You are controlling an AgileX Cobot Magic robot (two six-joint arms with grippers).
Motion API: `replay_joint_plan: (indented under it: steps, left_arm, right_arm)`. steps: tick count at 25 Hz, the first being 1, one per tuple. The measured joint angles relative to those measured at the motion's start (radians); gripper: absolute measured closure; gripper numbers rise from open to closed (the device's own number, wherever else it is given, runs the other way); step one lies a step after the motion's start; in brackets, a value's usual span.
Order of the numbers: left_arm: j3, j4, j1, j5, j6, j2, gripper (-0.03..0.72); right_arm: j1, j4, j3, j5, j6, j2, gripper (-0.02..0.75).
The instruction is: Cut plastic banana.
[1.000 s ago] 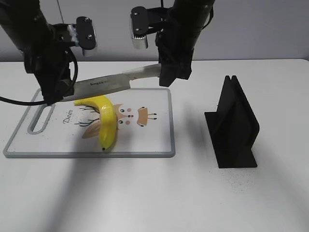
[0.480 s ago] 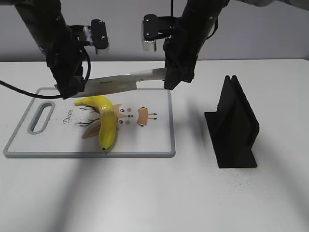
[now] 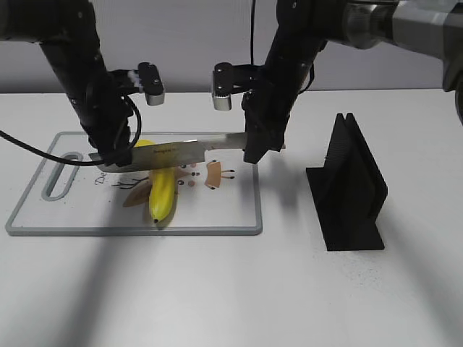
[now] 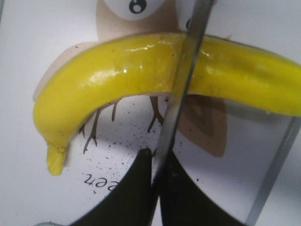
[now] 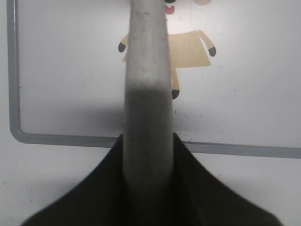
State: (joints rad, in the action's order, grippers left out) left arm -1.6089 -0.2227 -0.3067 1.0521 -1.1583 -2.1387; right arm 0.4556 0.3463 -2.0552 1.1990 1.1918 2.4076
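Observation:
The glossy yellow plastic banana (image 3: 163, 194) lies on the white cutting board (image 3: 231, 210). A steel knife (image 3: 177, 152) lies level across the banana. My left gripper (image 3: 112, 160) is shut on the blade tip. My right gripper (image 3: 255, 150) is shut on the knife handle (image 5: 146, 117). In the left wrist view the blade (image 4: 181, 89) presses into the top of the banana (image 4: 117, 75), between its stem end and its thicker part. The left jaws (image 4: 157, 162) pinch the blade edge. The right jaws (image 5: 148, 155) clasp the handle.
A black knife stand (image 3: 351, 188) stands on the white table to the right of the board. The board has a grey rim, a handle slot (image 3: 61, 173) at its left end and a printed deer drawing (image 3: 213, 173).
Both arms have lowered the knife from above the board down onto the banana. The blade now rests across the banana's upper part.

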Motion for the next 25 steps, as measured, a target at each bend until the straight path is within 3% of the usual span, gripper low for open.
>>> replay_joint_plan:
  steps: [16, 25]
  left_arm:
    - [-0.008, -0.013, 0.004, 0.009, -0.003, -0.006, 0.677]
    - [0.012, 0.019, 0.002, -0.012, 0.000, 0.120, 0.678]
  right_arm:
    - [-0.002, 0.004, -0.009, 0.008, 0.001, 0.005, 0.577]
    - [0.004, -0.007, -0.071, 0.034, -0.030, -0.052, 0.575]
